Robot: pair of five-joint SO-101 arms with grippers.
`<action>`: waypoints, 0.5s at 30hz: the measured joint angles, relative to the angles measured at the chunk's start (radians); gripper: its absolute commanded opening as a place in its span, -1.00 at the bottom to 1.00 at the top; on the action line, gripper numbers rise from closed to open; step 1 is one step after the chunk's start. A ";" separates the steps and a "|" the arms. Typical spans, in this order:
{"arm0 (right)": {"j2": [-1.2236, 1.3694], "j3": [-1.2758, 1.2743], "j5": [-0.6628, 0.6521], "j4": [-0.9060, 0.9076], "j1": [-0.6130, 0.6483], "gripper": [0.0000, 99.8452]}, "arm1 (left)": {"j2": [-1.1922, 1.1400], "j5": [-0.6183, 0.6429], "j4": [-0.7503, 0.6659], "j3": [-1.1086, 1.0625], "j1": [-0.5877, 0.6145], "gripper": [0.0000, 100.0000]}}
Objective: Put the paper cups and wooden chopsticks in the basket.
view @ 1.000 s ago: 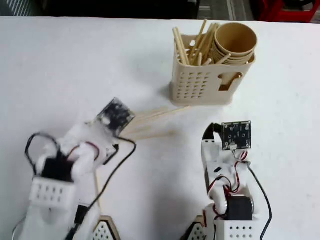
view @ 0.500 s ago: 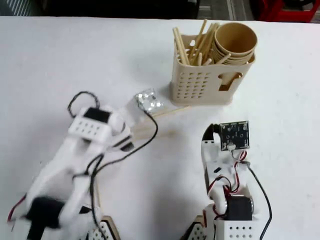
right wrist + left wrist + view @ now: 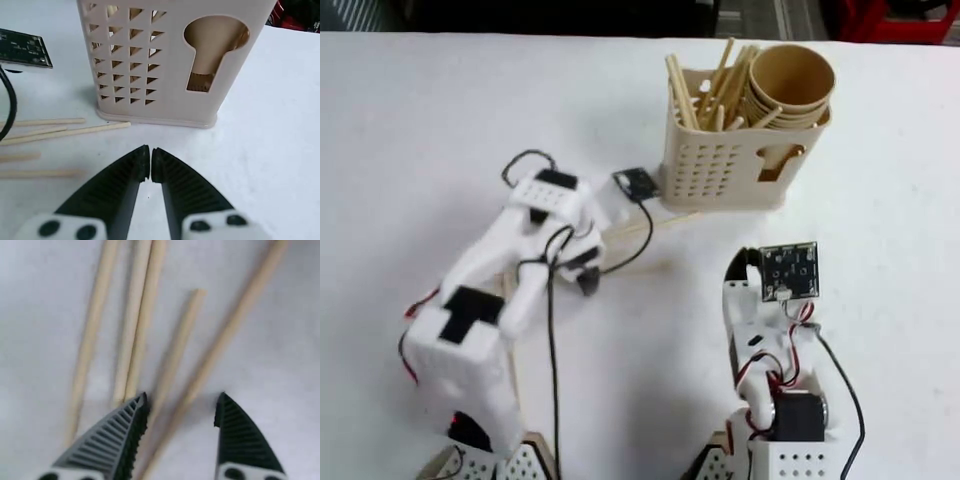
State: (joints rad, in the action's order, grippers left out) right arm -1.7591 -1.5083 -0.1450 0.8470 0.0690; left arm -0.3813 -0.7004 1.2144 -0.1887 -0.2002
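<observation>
A cream perforated basket (image 3: 725,165) stands at the back of the table, holding stacked paper cups (image 3: 790,80) and several upright wooden chopsticks (image 3: 715,85). More loose chopsticks (image 3: 655,222) lie flat on the table in front of it. My left gripper (image 3: 181,400) hangs open just above these loose chopsticks (image 3: 175,355), and two of them run between its jaws. The right gripper (image 3: 150,162) is shut on nothing, low over the table and facing the basket (image 3: 170,60). A cup (image 3: 215,45) shows through the basket's keyhole slot.
The white table (image 3: 440,120) has free room at the left and far right. One more chopstick (image 3: 513,370) lies partly under the left arm near the front edge. The left arm's cable (image 3: 555,340) loops over the table.
The left arm has swung forward and right from the front left, and its gripper now sits over the loose chopsticks near the basket. The right arm has stayed still.
</observation>
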 measured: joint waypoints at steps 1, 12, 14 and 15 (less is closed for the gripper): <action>0.000 0.000 0.000 0.000 0.000 -0.96 | -0.032 0.000 0.034 0.040 -0.003 -0.75; 0.000 0.000 0.000 0.000 0.002 -0.96 | -0.265 0.000 0.278 0.356 -0.015 -0.95; 0.000 0.000 0.000 0.000 0.002 -0.96 | -0.269 0.000 0.285 0.362 -0.015 -0.95; 0.000 0.000 0.000 0.000 0.002 -0.96 | -0.269 0.000 0.292 0.364 -0.015 -0.95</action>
State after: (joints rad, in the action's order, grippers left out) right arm -1.7591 -1.5083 -0.1450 0.8470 0.0706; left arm -0.6498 -0.7004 1.5060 0.1749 -0.2156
